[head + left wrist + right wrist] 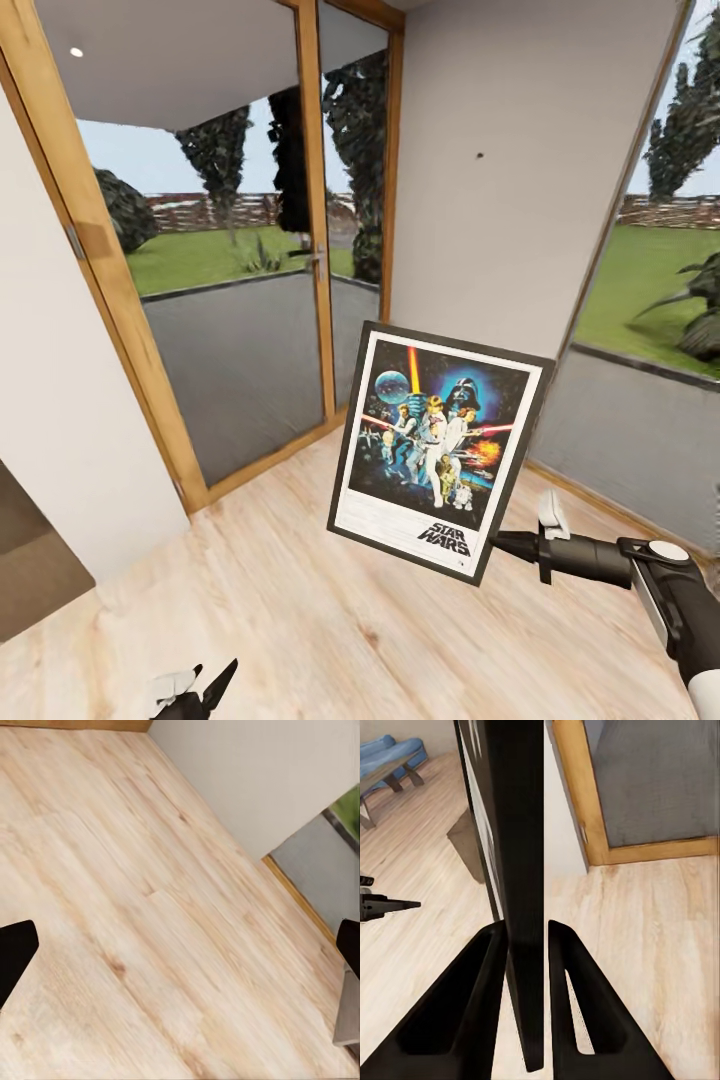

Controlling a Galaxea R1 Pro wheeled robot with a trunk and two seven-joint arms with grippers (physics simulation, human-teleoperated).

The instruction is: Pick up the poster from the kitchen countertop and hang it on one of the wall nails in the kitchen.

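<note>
Pickup done, hanging left. Ahead, a plain light-grey wall panel (480,180) between glass doors, rising from the wooden floor (300,600). Below the panel's middle and in front of it, the poster (438,450), off the worktop, held upright with a slight tilt. At the poster's lower right corner, the right pincer (497,545), clamped on the frame edge. Low and left of the poster, the left pincer (200,690), fingers apart, holding nothing. High on the panel, well above the poster, the wall nail (480,156), bare. Remaining, by judgement: raise, align, hook.

Even, bright daylight is flooding in through the glass doors (250,280); shadows are staying faint, frames are staying straight at the edges, and textures are rendering slightly soft.
</note>
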